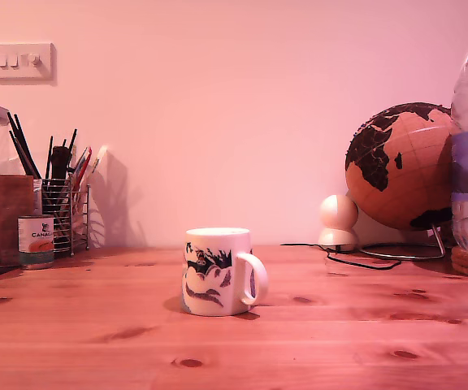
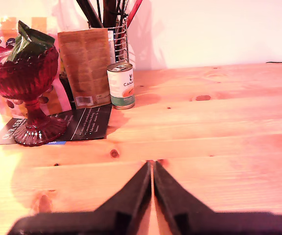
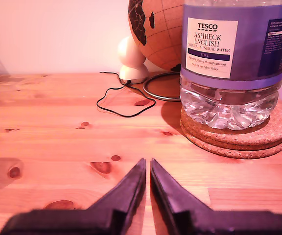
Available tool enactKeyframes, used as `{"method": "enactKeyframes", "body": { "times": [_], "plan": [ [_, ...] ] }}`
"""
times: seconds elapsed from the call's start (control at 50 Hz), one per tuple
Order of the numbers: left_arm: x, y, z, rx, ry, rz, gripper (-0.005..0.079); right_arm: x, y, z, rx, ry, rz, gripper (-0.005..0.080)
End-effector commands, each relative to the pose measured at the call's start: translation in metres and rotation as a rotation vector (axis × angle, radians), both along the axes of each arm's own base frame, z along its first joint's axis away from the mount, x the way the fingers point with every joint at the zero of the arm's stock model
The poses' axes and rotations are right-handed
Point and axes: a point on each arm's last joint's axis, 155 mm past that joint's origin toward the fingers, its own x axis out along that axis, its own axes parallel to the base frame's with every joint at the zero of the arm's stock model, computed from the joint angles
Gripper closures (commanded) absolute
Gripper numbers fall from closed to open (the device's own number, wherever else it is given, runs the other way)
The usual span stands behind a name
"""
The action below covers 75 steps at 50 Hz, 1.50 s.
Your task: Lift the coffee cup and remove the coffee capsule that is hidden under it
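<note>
Coffee cup (image 1: pixel 218 271) stands mid-surface, handle toward the exterior view's right. Both pincers (image 2: pixel 152 164) (image 3: pixel 147 161) closed, empty; nearer arm indeterminable

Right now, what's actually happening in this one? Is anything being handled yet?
Nothing is being handled yet. The coffee cup stands alone, mouth down, in the middle of the wooden table, and no capsule shows. My first gripper is shut and empty, low over the table, facing a small tin can and a red glass dish. My second gripper is also shut and empty, facing the water bottle and the globe.
</note>
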Motion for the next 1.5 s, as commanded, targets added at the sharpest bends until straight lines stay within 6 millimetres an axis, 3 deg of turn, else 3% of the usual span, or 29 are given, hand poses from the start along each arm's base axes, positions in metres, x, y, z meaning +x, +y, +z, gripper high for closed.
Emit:
{"method": "enactKeyframes", "body": {
  "times": [0.0, 0.26, 0.52, 0.84, 1.16, 1.48],
  "plan": [
    [-0.001, 0.000, -0.019, -0.004, 0.042, 0.001, 0.0766, 0.000, 0.001, 0.000, -0.003, -0.007, 0.005, 0.0764],
    [-0.001, 0.000, -0.019, -0.004, 0.042, 0.002, 0.0766, 0.000, 0.001, 0.000, -0.002, -0.007, 0.005, 0.0764],
    [-0.001, 0.022, -0.019, -0.008, 0.041, 0.087, 0.0766, 0.000, 0.001, 0.000, -0.003, -0.007, 0.005, 0.0764],
    [-0.001, 0.022, -0.019, -0.007, 0.041, 0.087, 0.0766, 0.000, 0.001, 0.000, -0.003, -0.007, 0.004, 0.0764],
    [0.000, 0.009, -0.019, -0.007, 0.041, 0.034, 0.0766, 0.000, 0.001, 0.000, 0.001, -0.008, 0.007, 0.0764],
    [0.000, 0.009, -0.019, -0.007, 0.042, 0.034, 0.0766, 0.000, 0.007, 0.000, 0.250, 0.010, -0.003, 0.0764]
  ]
}}
